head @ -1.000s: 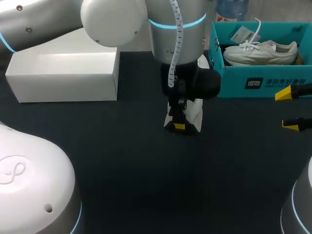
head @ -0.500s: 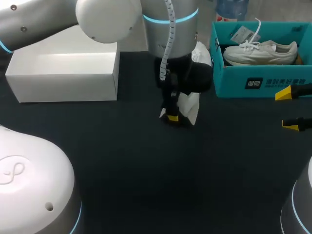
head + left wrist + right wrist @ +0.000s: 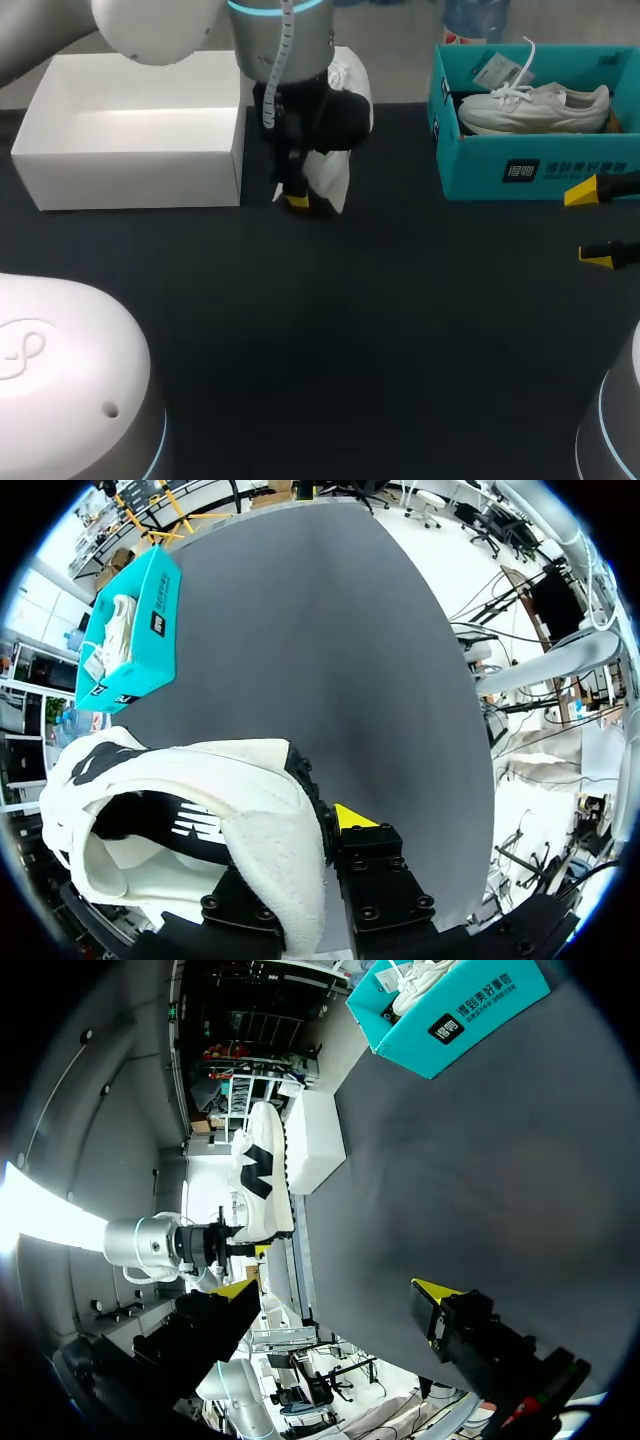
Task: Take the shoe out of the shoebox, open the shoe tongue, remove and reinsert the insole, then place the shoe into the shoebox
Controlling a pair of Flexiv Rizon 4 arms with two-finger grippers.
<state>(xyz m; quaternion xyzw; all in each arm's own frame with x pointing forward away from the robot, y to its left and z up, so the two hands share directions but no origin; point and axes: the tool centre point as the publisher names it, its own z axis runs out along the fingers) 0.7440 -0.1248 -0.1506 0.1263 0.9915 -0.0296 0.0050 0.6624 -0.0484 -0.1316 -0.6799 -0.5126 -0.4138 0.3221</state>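
— What colour is the shoebox [image 3: 530,170]?
— Teal, with a dark label on its side. The boxed shoe [image 3: 535,108] in it is off-white with white laces.
— And beside the shoebox?
— The other shoe [image 3: 240,800] is white with a black emblem. Past it is a plain white box [image 3: 130,150]. The table [image 3: 350,330] is dark charcoal. The left gripper [image 3: 310,203] and right gripper [image 3: 590,225] have yellow tips.

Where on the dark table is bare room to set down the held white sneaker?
The wide dark tabletop in front of the white open box and teal cardboard shoebox is bare, up to the right gripper. Crowded: between the boxes, where the left gripper holds the white sneaker.
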